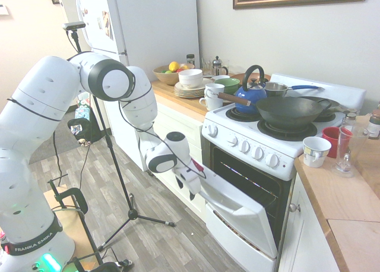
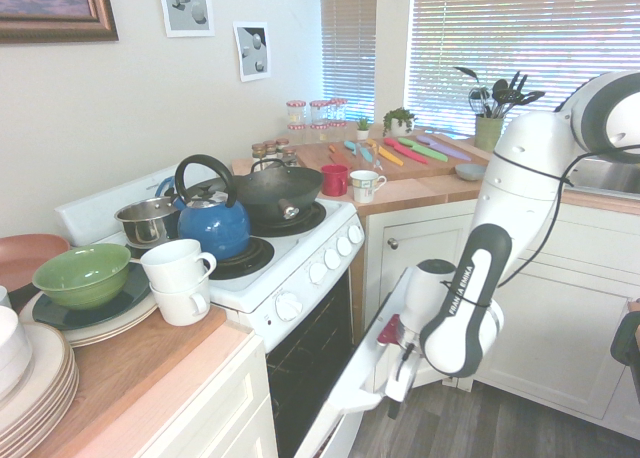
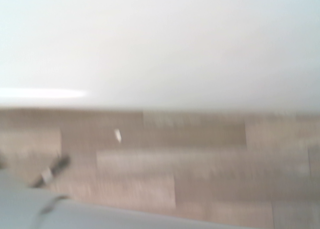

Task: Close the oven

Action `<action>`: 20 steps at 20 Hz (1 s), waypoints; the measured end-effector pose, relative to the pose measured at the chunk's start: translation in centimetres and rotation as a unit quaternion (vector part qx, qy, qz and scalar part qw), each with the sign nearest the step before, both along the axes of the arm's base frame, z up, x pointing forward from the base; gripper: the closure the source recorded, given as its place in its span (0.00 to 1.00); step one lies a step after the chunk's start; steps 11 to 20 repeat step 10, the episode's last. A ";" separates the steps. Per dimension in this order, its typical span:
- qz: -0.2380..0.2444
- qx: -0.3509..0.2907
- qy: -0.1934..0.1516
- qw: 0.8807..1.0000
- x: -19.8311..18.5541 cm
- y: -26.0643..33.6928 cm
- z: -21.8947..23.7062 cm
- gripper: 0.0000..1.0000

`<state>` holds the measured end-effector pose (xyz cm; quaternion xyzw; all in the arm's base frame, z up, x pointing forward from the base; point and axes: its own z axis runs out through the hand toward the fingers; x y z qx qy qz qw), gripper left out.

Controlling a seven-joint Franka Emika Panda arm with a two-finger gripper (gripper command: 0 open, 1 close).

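A white robot arm [image 1: 107, 76] reaches toward a white oven [image 1: 240, 150] set between two stretches of wooden tabletop [image 1: 332, 206]. The oven door [image 1: 243, 215] is partly open, leaning outward at a slant, with a dark gap above it showing the wire racks [image 1: 246, 180]. The gripper [image 1: 186, 189] is beside the door's outer face, near its upper edge; its two fingers stand apart with nothing between them. The hand seems placed there to push the door with its side rather than grip the bar handle, which would suit a hinged panel that needs only lifting and pressing inward. Closing looks well along but unfinished. The next push should follow the door's arc up and inward; if the hand slips off, the door could drop open.
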<state>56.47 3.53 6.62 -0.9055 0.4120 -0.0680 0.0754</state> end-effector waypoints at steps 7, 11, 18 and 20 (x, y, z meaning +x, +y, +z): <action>-0.009 0.014 0.040 0.999 2.2 -0.5 7.9 0.00; 0.008 0.002 0.039 0.999 1.1 -2.0 14.0 0.00; 0.008 0.002 0.039 0.999 1.1 -2.0 14.0 0.00; 0.008 0.002 0.039 0.999 1.1 -2.0 14.0 0.00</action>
